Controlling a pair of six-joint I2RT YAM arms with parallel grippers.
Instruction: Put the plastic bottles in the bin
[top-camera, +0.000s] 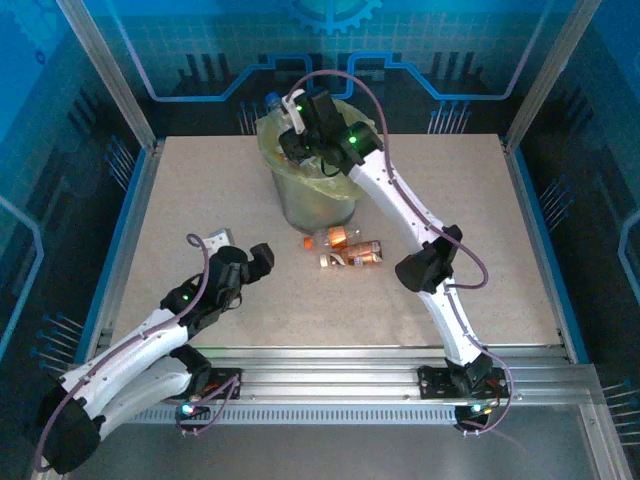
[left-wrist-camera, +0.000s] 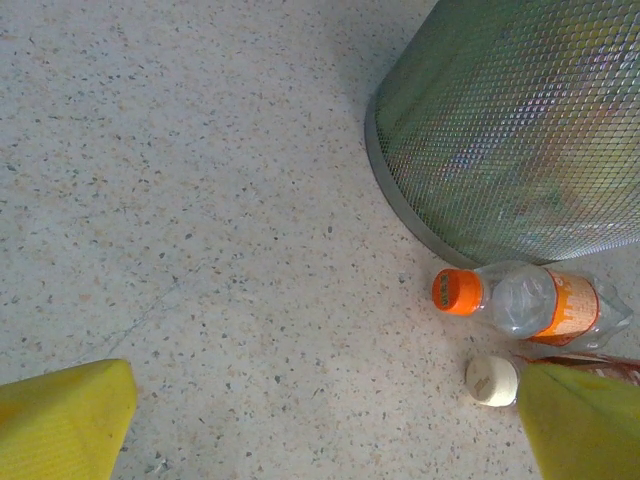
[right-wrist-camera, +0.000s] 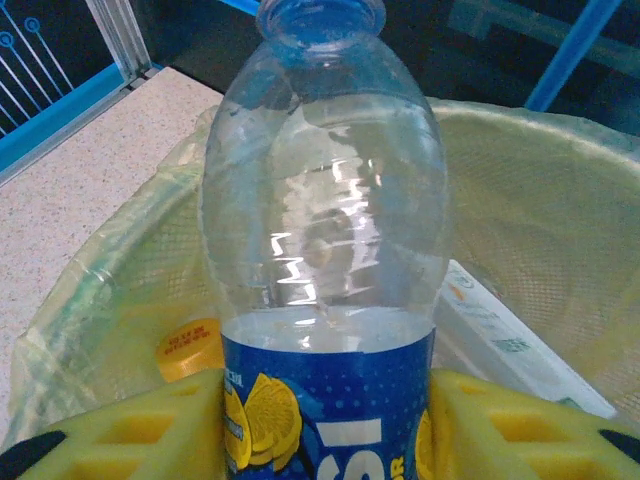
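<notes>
My right gripper (top-camera: 298, 122) hangs over the bin (top-camera: 310, 200), a grey mesh bucket lined with a yellow-green bag (right-wrist-camera: 545, 190). It is shut on a clear bottle with a blue lemon label (right-wrist-camera: 325, 250), and the yellow pads (right-wrist-camera: 150, 430) press both of the bottle's sides. Inside the bin lie an orange cap (right-wrist-camera: 190, 348) and a white flat item (right-wrist-camera: 500, 335). Two more plastic bottles rest on the table before the bin: an orange-capped one (top-camera: 335, 238) (left-wrist-camera: 530, 300) and one with a cream cap (top-camera: 355, 256) (left-wrist-camera: 492, 380). Left of those two, my left gripper (top-camera: 262, 258) (left-wrist-camera: 330, 420) stands open and holds nothing.
The bin's mesh wall (left-wrist-camera: 500, 130) rises just beyond the two lying bottles. A small grey camera mount sits on the left arm. Metal rails (top-camera: 330, 365) run along the table's near edge, and blue enclosure walls stand around it.
</notes>
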